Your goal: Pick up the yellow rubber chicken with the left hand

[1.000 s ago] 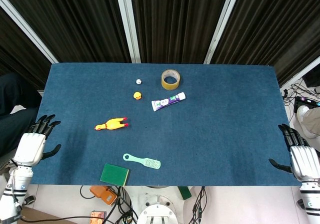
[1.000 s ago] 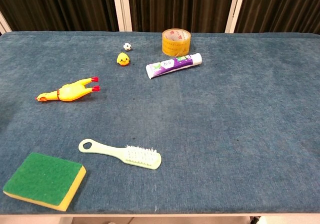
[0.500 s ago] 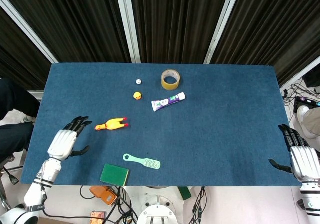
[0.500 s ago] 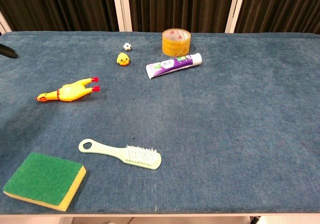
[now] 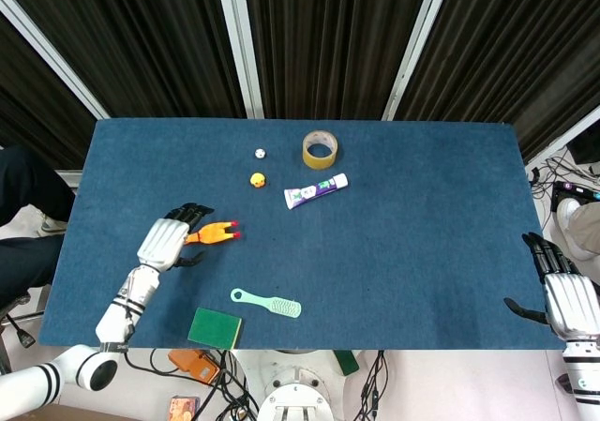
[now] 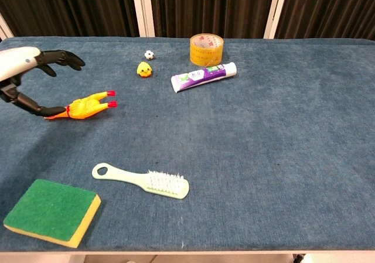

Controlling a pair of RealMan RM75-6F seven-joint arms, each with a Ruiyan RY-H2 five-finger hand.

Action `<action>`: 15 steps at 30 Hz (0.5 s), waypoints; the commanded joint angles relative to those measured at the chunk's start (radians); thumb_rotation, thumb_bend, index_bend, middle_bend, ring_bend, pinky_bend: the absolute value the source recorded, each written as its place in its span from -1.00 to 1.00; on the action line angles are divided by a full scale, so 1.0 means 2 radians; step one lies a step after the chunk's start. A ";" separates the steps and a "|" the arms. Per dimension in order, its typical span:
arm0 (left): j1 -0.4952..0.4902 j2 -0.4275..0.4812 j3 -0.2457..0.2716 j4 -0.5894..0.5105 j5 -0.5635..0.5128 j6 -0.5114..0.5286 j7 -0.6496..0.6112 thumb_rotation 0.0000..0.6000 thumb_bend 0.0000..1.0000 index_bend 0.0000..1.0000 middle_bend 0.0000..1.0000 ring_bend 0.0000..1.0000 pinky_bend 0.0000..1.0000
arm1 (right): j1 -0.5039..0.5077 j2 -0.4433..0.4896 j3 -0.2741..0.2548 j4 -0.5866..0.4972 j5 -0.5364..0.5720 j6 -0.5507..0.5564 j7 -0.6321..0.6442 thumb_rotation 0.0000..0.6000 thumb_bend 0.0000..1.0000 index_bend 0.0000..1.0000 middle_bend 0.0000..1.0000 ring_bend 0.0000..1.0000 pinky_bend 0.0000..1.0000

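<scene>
The yellow rubber chicken (image 5: 216,234) (image 6: 85,106) lies flat on the blue table, its red feet pointing right. My left hand (image 5: 167,243) (image 6: 26,69) hovers over the chicken's head end with fingers spread, holding nothing. In the chest view the fingers reach above the chicken and the thumb sits low beside its head; contact is not clear. My right hand (image 5: 565,301) hovers open at the table's right front corner, far from the chicken.
A pale green brush (image 5: 268,303) (image 6: 143,180) and a green sponge (image 5: 215,328) (image 6: 51,211) lie near the front. Further back are a small yellow duck (image 5: 257,180) (image 6: 144,69), a tiny ball (image 5: 260,153), a toothpaste tube (image 5: 316,191) (image 6: 204,76) and a tape roll (image 5: 320,149) (image 6: 206,49).
My left hand has swept from the table's left edge rightward to the chicken's head end and now shows in the chest view. The right hand and all objects stayed still.
</scene>
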 commanded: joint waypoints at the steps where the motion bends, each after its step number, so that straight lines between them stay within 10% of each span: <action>1: -0.011 -0.013 -0.005 0.015 -0.009 -0.012 -0.012 1.00 -0.54 -0.61 -0.56 -0.71 -0.55 | 0.001 0.000 0.000 0.000 0.000 -0.001 0.000 1.00 -0.57 -0.78 -0.74 -0.67 -0.42; 15: -0.035 -0.048 0.000 0.060 -0.024 -0.035 -0.024 1.00 -0.53 -0.49 -0.41 -0.66 -0.55 | 0.001 0.000 0.000 -0.001 0.000 -0.001 0.000 1.00 -0.57 -0.78 -0.74 -0.67 -0.42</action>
